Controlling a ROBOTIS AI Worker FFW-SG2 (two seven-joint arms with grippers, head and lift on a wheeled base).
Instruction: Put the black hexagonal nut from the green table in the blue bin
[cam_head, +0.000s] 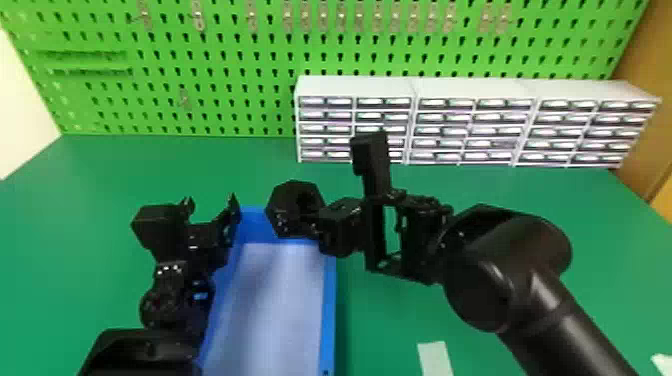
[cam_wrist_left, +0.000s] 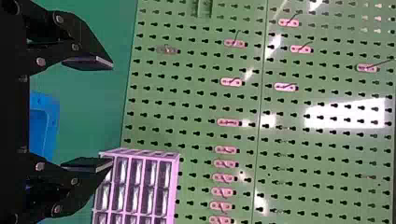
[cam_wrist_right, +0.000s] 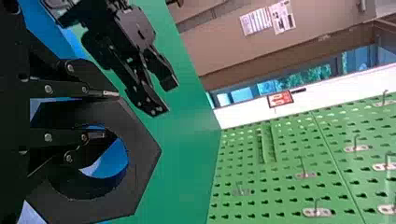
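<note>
My right gripper is shut on the wall of the black hexagonal nut, which hangs over the far end of the blue bin. In the right wrist view, one finger of the right gripper lies outside the nut and the other reaches into its hole. Beside the bin's left wall, my left gripper stands open. The left wrist view has the left gripper with its fingers wide apart and nothing between them; part of the bin is behind.
White drawer cabinets line the back right of the green table, against a green pegboard. A pale strip lies right of the bin near the front. Both arms flank the bin closely.
</note>
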